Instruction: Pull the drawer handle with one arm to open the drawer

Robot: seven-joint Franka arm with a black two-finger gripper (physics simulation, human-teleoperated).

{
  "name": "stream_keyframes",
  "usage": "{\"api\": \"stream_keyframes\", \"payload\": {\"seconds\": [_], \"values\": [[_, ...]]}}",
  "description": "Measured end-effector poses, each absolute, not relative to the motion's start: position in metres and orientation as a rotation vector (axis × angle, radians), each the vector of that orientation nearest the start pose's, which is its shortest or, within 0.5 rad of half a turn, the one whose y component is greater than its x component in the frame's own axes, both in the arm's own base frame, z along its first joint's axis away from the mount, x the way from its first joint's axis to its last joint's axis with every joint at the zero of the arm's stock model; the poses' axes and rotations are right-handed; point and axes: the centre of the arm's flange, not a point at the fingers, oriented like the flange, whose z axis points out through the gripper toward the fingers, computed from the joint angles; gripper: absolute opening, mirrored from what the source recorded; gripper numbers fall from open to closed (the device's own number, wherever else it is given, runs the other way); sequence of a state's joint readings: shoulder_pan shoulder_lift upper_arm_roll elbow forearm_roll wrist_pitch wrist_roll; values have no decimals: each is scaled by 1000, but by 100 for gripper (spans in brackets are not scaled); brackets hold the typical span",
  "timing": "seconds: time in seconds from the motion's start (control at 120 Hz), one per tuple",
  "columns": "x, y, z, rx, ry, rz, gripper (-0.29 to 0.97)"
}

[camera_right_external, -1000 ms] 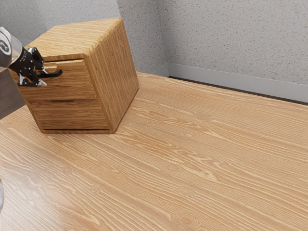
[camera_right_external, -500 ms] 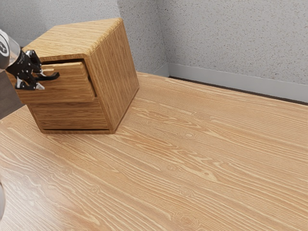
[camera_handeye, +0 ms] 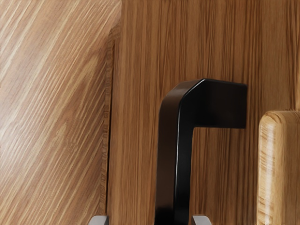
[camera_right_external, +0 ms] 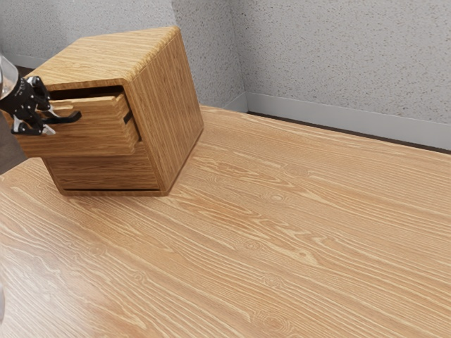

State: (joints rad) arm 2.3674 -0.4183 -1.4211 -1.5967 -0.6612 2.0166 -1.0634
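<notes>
A wooden cabinet (camera_right_external: pixel 161 91) with two drawers stands at the back of the table on the exterior view's left. Its top drawer (camera_right_external: pixel 88 132) sticks partway out, leaving a dark gap under the cabinet top. My black gripper (camera_right_external: pixel 48 118) is at the drawer's front, open around the black drawer handle (camera_right_external: pixel 65 118). In the wrist view the bent black handle (camera_handeye: pixel 180 154) runs up from between my grey fingertips (camera_handeye: pixel 200 219) against the drawer front (camera_handeye: pixel 140 70). The lower drawer (camera_right_external: pixel 99 169) sits flush.
The wooden tabletop (camera_right_external: pixel 282 232) stretches wide toward the exterior view's right and front. Grey speckled walls (camera_right_external: pixel 338 49) with a pale skirting board close off the back. A pale wooden edge (camera_handeye: pixel 279 168) lies just beside the handle.
My gripper has moved toward the exterior view's left with the handle in it, and the top drawer has slid farther out of the cabinet.
</notes>
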Motion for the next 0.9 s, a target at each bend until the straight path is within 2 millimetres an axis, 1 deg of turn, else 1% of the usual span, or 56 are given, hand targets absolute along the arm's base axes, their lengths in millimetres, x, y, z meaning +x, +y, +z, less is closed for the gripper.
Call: {"api": "stream_keyframes", "payload": {"seconds": [0.1, 0.167, 0.283, 0.333, 0.483, 0.642, 0.817, 0.9], "values": [[479, 357, 662, 1440, 2399, 662, 16], [473, 355, 664, 1429, 2405, 664, 16], [464, 356, 666, 1408, 2414, 662, 16], [463, 357, 665, 1404, 2416, 657, 16], [463, 350, 664, 1407, 2419, 656, 16], [454, 344, 667, 1392, 2426, 665, 16], [447, 346, 663, 1373, 2436, 653, 16], [440, 342, 665, 1363, 2440, 660, 16]]}}
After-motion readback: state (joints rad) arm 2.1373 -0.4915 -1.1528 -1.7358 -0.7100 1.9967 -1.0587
